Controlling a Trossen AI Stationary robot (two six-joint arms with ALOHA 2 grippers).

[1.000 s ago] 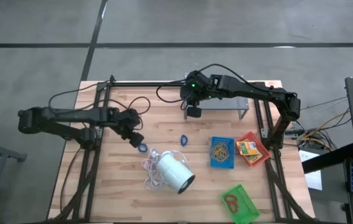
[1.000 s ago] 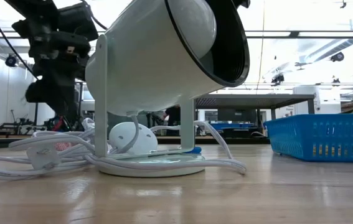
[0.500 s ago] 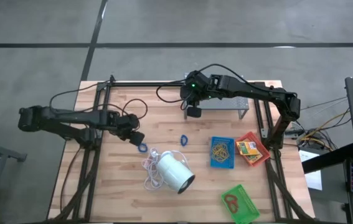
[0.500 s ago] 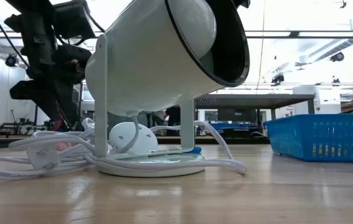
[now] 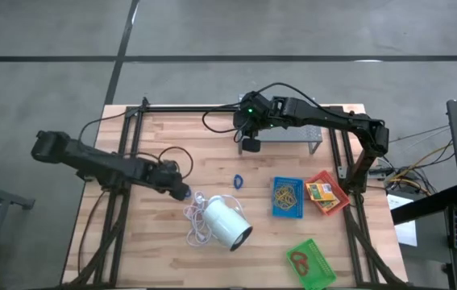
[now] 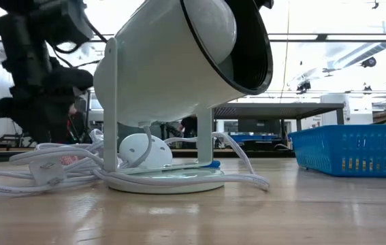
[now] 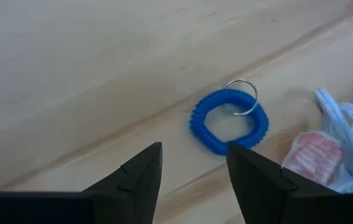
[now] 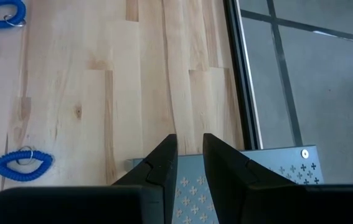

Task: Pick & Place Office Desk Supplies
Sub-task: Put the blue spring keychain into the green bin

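Note:
A blue coiled loop [image 7: 229,121] with a small metal ring lies flat on the wooden table beside the white cord. My left gripper [image 7: 193,177] hangs just above the table, open, pointing steeply down, with the loop a little beyond its fingertips; in the high view my left gripper [image 5: 178,189] covers most of the loop. A second blue loop [image 5: 238,180] lies toward the table's middle. My right gripper [image 5: 251,145] waits high over the far middle, its fingers a narrow gap apart with nothing between them.
A white lamp [image 5: 226,223] with its cord [image 5: 196,217] stands right of the left gripper. At the right are a blue tray [image 5: 287,196] with rubber bands, a red tray [image 5: 326,193] with a yellow box, and a green tray [image 5: 309,263]. A grey perforated stand [image 8: 226,180] sits below the right gripper.
My left gripper has swung toward the table's near edge and sunk toward the blue loop, rolling its wrist as it went. Its fingers have stayed open. The loop has not moved.

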